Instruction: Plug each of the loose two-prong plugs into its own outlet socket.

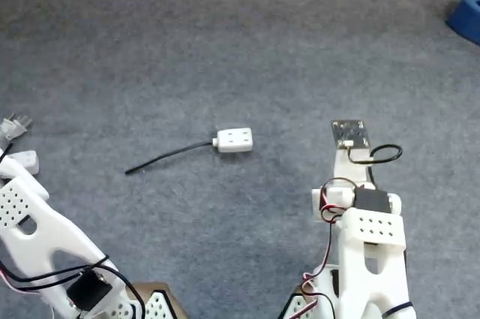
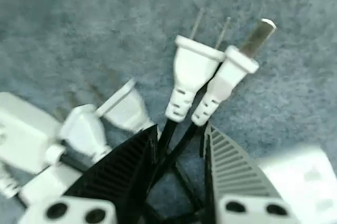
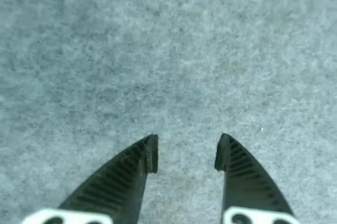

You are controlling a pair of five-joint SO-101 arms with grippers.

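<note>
Found left gripper (image 2: 180, 132) at the far left of the grey carpet (image 1: 225, 49), jaws parted around the black cords (image 2: 167, 132) of first plug (image 2: 190, 74) and second plug (image 2: 231, 74), prongs aimed away; probably not clamped, hard to tell. Spotted a third plug (image 2: 124, 109) just beside, on the carpet. Saw white outlet socket (image 1: 235, 139) mid-carpet with its lead (image 1: 169, 157), well apart from both arms. Logged right gripper (image 3: 187, 153) part open over bare carpet, holding nothing.
</note>
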